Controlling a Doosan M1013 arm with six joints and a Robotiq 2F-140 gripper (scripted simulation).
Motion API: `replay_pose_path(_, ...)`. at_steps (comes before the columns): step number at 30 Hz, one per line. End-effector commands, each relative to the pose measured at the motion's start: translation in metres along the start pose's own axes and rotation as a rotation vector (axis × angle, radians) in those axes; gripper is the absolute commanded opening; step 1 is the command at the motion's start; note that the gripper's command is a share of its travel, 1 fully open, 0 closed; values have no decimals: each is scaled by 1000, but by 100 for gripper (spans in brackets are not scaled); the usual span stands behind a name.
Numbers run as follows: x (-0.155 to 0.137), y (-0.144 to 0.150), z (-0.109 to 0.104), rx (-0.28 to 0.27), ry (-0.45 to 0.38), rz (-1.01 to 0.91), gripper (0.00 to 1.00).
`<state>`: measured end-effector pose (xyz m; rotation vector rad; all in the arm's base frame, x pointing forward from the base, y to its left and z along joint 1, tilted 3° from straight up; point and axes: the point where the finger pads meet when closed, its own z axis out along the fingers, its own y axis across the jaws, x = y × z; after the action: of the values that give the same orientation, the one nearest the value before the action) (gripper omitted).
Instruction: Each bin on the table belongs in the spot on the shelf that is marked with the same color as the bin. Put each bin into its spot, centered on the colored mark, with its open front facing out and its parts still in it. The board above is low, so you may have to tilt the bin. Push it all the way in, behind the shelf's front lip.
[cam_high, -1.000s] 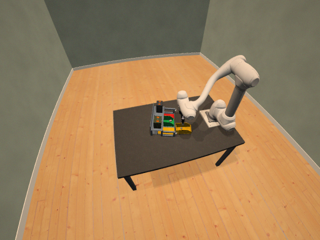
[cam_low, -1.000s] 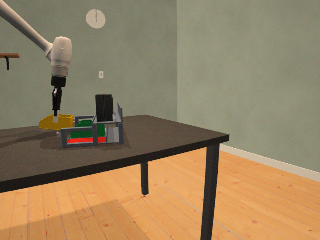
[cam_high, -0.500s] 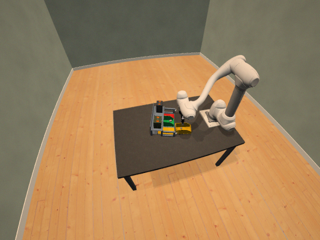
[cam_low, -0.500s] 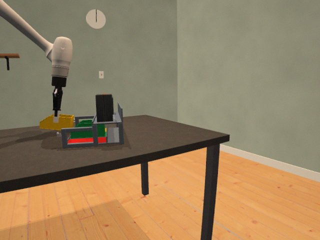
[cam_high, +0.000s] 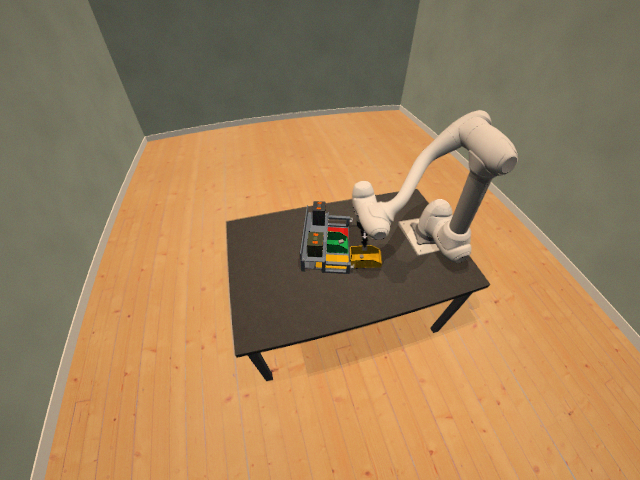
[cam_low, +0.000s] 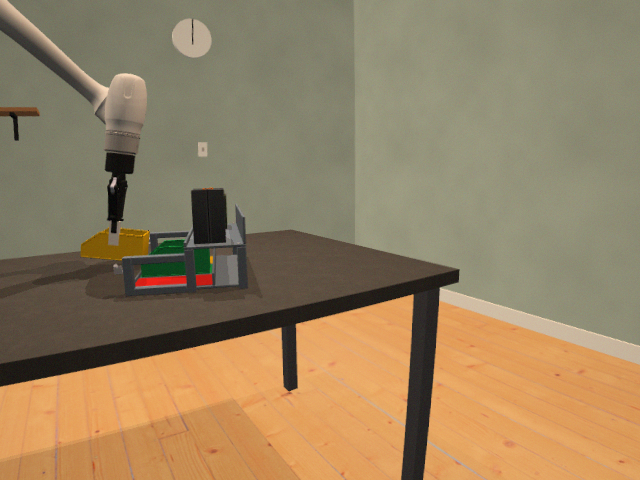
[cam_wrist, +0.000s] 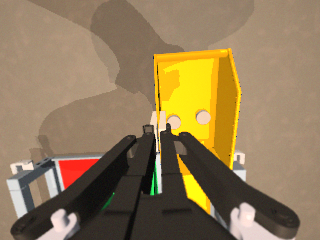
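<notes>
Gripper (cam_low: 113, 235) pinching the yellow bin's wall, bin just outside the shelf.
Fingers nearly pressed together on the thin side wall of the yellow bin (cam_high: 366, 256), which is held tilted just off the dark table (cam_high: 320, 310), touching the front of the grey shelf (cam_low: 190, 268) at the yellow-marked spot (cam_high: 338, 247). Two round parts (cam_wrist: 188, 118) inside it. Green bin (cam_high: 337, 239) already in the shelf; red mark (cam_low: 170, 280) uncovered.
</notes>
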<state>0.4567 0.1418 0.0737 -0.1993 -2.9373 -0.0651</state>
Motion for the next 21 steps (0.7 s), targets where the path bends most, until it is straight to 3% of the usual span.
replay_pose_path(1, -2, 0, 0, 0, 0, 0, 10)
replay_pose_path(21, -17, 0, -3, 0, 0, 0, 10)
